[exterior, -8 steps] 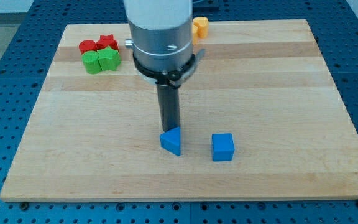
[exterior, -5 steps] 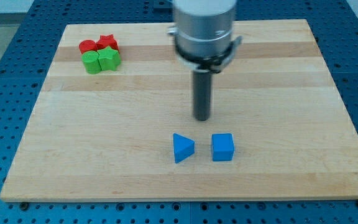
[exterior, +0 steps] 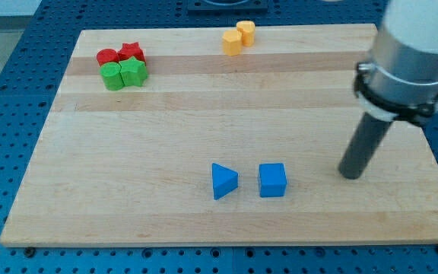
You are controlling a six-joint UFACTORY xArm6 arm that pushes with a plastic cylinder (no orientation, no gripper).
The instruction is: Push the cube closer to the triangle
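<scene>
A blue cube [exterior: 272,180] sits on the wooden board [exterior: 128,152] near the view's bottom middle. A blue triangle [exterior: 223,181] lies just to its left, a small gap between them. My tip [exterior: 350,175] rests on the board to the right of the cube, about a cube's width and a half away, at nearly the same height in the view. It touches no block.
Two red blocks [exterior: 120,54] and two green blocks [exterior: 124,74] cluster at the view's top left. Two orange-yellow blocks [exterior: 239,36] sit at the top middle. The board's right edge is well to the right of my rod's tip.
My tip has swung from above the triangle and cube to the right side of the cube. The triangle earlier turned and shifted slightly right; the cube has not moved.
</scene>
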